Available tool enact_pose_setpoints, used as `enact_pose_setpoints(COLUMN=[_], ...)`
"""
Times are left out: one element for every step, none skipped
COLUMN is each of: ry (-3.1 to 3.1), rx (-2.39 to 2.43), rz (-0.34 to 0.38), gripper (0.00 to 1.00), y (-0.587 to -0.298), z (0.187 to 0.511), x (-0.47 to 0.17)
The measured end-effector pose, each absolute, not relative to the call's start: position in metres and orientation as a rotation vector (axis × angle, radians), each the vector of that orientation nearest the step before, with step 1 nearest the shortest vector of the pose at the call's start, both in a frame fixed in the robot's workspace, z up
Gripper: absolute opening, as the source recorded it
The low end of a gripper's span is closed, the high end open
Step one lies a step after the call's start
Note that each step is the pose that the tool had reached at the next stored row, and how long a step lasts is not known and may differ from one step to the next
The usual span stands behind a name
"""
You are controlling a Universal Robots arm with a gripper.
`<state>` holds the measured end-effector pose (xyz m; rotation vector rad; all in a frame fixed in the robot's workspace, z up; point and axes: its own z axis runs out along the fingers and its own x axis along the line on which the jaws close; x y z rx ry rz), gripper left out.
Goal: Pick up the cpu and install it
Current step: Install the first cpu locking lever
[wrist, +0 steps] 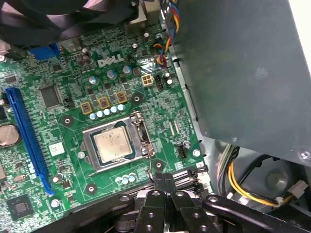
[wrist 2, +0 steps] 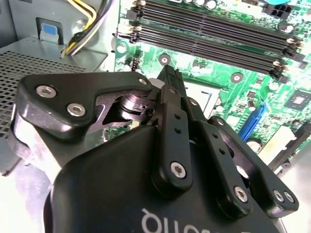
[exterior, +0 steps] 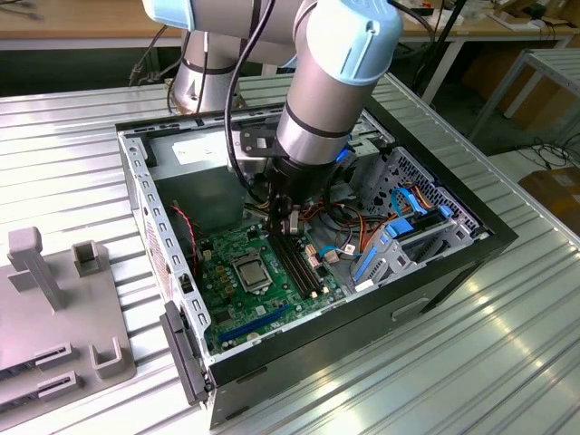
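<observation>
The cpu (wrist: 114, 145), a small silver-grey square, lies flat inside the metal socket frame (wrist: 141, 141) on the green motherboard (wrist: 73, 87). In the exterior view the cpu (exterior: 251, 270) sits near the middle of the motherboard (exterior: 231, 304) inside the open computer case. My gripper (exterior: 288, 227) hangs just above the board, beside the socket and over the long black memory slots (exterior: 301, 265). Its black fingers are pressed together with nothing between them in both wrist views (wrist: 166, 177) (wrist 2: 171, 73). It does not touch the cpu.
The black case wall (exterior: 145, 199) rings the board. A grey power supply box (wrist: 243, 73) stands close beside the socket, with yellow cables (wrist: 243, 187) below it. Blue and orange cables (exterior: 399, 227) crowd the exterior view's right. A grey fixture (exterior: 54, 308) lies outside the case on the left.
</observation>
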<state>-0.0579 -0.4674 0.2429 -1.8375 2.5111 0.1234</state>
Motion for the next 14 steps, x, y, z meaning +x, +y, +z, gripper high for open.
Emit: enact_pose_setpoints(ry=[2.511, 2.511, 2.511, 2.511, 2.511, 2.511, 2.511, 2.511, 2.511, 2.511, 2.511, 2.511, 2.511, 2.511], rx=[-1.838, -1.837, -1.837, -1.837, -1.837, -1.838, -1.838, -1.838, -1.838, -1.838, -1.838, -1.839, -1.839, -1.839], rz=[0.123, 0.123, 0.123, 0.123, 0.123, 0.123, 0.123, 0.123, 0.123, 0.124, 0.124, 0.124, 0.124, 0.124], gripper=[0.11, 0.11, 0.11, 0.11, 0.11, 0.11, 0.11, 0.11, 0.11, 0.11, 0.11, 0.11, 0.11, 0.11], y=[-0.4683, -0.4692, -0.4697, -0.4697, -0.4697, -0.4698, -0.4698, -0.4698, -0.4699, -0.4698, -0.4696, -0.4693, -0.4688, -0.4678], z=[0.2429, 0.2429, 0.2429, 0.2429, 0.2429, 0.2429, 0.2428, 0.2427, 0.2427, 0.2427, 0.2426, 0.2427, 0.2427, 0.2427], x=[-0.0579, -0.0579, -0.0580, -0.0580, -0.0579, -0.0572, -0.0563, -0.0549, -0.0539, -0.0524, -0.0516, -0.0510, -0.0507, -0.0503])
